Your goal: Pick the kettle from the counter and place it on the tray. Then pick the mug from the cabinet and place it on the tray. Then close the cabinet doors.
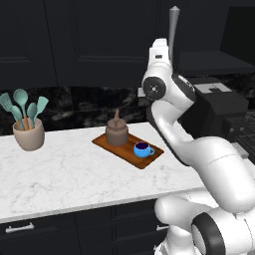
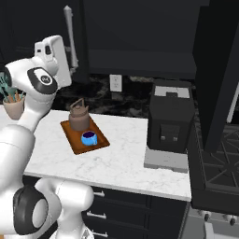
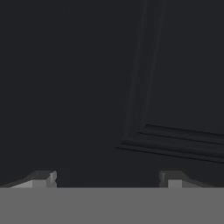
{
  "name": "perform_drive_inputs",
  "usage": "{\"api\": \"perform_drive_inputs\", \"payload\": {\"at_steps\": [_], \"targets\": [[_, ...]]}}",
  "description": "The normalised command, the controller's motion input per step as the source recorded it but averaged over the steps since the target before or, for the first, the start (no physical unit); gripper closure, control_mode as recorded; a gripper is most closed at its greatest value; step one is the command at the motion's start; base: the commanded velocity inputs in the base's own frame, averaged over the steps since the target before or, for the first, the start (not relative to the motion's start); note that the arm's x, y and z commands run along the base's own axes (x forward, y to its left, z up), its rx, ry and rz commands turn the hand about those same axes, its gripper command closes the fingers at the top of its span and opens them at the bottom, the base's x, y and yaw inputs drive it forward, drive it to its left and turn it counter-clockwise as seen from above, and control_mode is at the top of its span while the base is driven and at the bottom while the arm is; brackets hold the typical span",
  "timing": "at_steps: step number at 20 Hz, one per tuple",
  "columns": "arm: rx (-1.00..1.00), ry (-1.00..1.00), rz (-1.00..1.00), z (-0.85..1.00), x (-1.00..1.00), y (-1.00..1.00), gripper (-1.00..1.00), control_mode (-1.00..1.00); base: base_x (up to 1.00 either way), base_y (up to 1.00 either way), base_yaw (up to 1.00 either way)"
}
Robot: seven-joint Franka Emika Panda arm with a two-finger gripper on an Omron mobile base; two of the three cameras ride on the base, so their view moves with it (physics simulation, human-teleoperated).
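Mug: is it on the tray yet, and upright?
Yes. The blue mug stands upright, mouth up, on the tray beside the kettle.

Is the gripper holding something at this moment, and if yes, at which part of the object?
Nothing is held. In the hand view the gripper is open, its fingertips apart with only a dark cabinet door panel ahead. The kettle and mug rest on the tray.

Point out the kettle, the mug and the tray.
kettle [image 1: 117, 133]: left base view, on its squat brown body.
mug [image 1: 143, 149]: left base view, on its blue rim and dark inside.
tray [image 1: 108, 145]: left base view, on the bare wood left of the mug.
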Motion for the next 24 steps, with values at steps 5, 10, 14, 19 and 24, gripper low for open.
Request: {"api": "perform_drive_inputs", "payload": {"at_steps": [5, 10, 14, 19, 24], "targets": [[0.0, 0.0, 0.19, -0.06, 0.82, -0.15, -1.0, -1.0, 0.0, 0.0, 0.0], [-0.02, 0.01, 0.18, 0.0, 0.7, -0.05, -1.0, -1.0, 0.0, 0.0, 0.0], [-0.09, 0.08, 0.1, 0.0, 0.52, 0.0, -1.0, -1.0, 0.0, 0.0, 0.0], [-0.14, 0.09, 0.05, 0.0, 0.32, 0.0, -1.0, -1.0, 0.0, 0.0, 0.0], [-0.12, 0.18, 0.02, 0.02, 0.17, 0.04, -1.0, -1.0, 0.0, 0.0, 0.0]]}}
